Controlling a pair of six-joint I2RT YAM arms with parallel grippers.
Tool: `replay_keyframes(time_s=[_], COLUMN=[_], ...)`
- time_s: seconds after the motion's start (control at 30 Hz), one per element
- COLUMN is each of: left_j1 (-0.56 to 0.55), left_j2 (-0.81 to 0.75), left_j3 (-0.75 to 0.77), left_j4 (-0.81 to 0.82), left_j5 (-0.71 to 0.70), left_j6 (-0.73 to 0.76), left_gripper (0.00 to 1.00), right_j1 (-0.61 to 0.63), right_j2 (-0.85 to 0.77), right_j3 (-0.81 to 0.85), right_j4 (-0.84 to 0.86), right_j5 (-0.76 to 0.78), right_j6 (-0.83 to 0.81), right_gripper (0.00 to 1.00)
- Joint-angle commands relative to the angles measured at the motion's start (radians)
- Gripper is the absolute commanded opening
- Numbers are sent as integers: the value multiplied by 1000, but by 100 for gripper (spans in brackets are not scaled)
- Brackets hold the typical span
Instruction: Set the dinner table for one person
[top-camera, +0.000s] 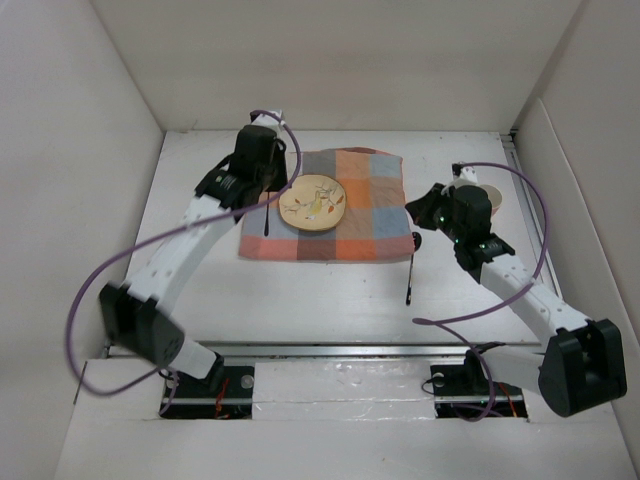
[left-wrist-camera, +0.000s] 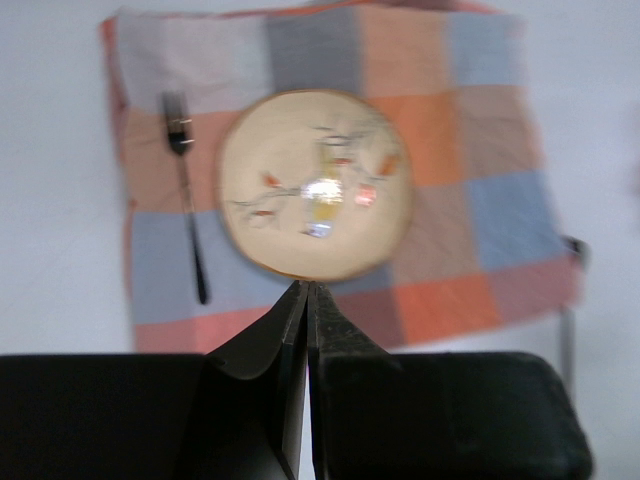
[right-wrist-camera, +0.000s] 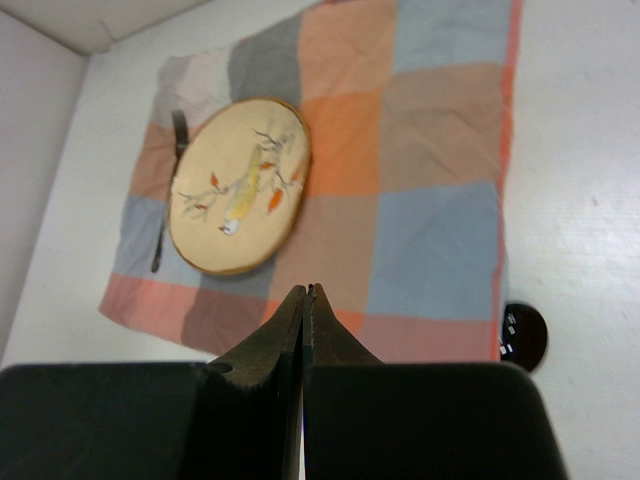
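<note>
The white dinner table holds an orange, blue and grey checked placemat. A cream plate with a painted pattern lies on its left half, with a dark fork to the left of it. A black spoon lies on the table off the mat's right edge. My left gripper is shut and empty above the plate's left side. My right gripper is shut and empty over the mat's right edge. The fork and the spoon head show in the wrist views.
A round tan object stands behind my right wrist, partly hidden. White walls enclose the table on the left, back and right. A metal rail runs along the near edge.
</note>
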Motion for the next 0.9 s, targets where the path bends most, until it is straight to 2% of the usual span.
replay_keyframes(time_s=[0.0, 0.1, 0.17, 0.2, 0.23, 0.3, 0.37, 0.5, 0.57, 0.87], left_j1=[-54, -54, -54, -54, -54, -54, -54, -54, -54, -95], left_j2=[-342, -562, -633, -682, -701, -751, -780, -881, -917, -981], left_j3=[-220, -389, -425, -445, -451, -475, -489, -563, -584, -627], left_j4=[137, 177, 170, 167, 162, 167, 176, 225, 240, 246], left_j5=[224, 313, 337, 361, 374, 389, 395, 417, 406, 346], left_j6=[-61, -76, -78, -78, -73, -56, -44, -41, -30, -13], left_gripper=[0, 0, 0, 0, 5, 8, 12, 16, 16, 17], right_j1=[12, 12, 12, 12, 12, 12, 12, 12, 70, 135], right_j2=[-153, -225, -253, -253, -250, -223, -180, -11, 86, 262], right_j3=[-130, -222, -285, -292, -304, -315, -289, -168, -113, 6], right_j4=[-121, -169, -203, -230, -274, -275, -267, -333, -353, -394], right_j5=[194, 206, 181, 181, 189, 164, 146, 182, 236, 328], right_j6=[6, 17, 29, 31, 32, 35, 28, -3, 0, 44], right_gripper=[0, 0, 2, 7, 12, 30, 36, 36, 37, 37])
